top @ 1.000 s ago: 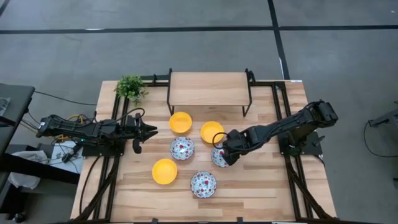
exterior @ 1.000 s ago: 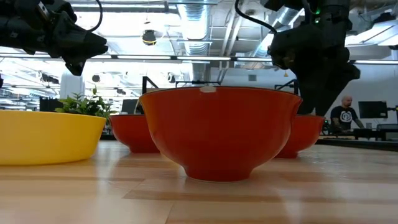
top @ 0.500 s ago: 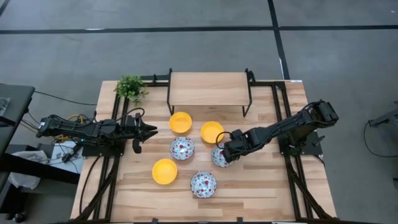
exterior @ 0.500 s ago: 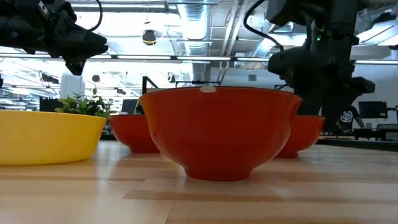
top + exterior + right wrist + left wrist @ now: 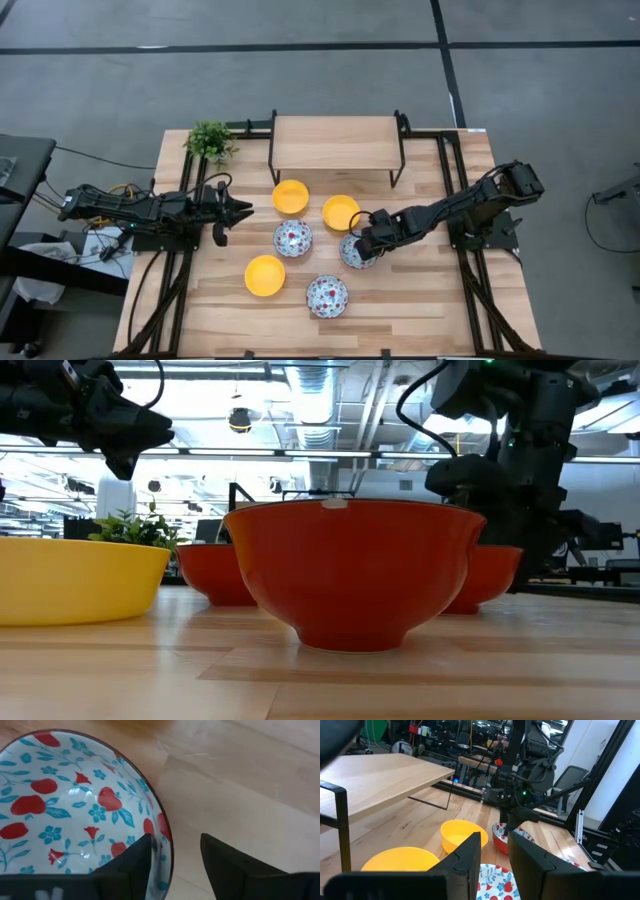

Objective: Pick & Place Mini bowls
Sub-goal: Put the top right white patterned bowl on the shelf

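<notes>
a: bowls first. how do you reckon that floral bowl [image 5: 75, 815] under the right gripper [image 5: 362, 243] will handle?

b: stiff and glossy, probably ceramic or hard plastic, so light but slippery and likely to chip if dropped. its rim is the place to take it, one finger inside the wall and one outside.

a: and is that how the fingers sit now?

b: yes. in the right wrist view the jaws are spread and straddle the rim, one finger over the patterned inside, the other over bare wood. not yet closed on it.

a: looks?

b: white inside with red hearts, blue flowers and leaves, a dark rim; red outside, going by the low view.

a: where is it?

b: right of centre on the table [image 5: 420, 290], just beside a yellow bowl [image 5: 340, 211]. two more floral bowls [image 5: 293, 238] [image 5: 327, 295] and two more yellow bowls [image 5: 290, 195] [image 5: 264, 275] lie near, in front of the wooden shelf [image 5: 335, 140].

a: left gripper [image 5: 241, 209]?

b: hovering at the left side, jaws slightly apart, empty. plant [image 5: 209, 140] sits at the far left corner.
</notes>
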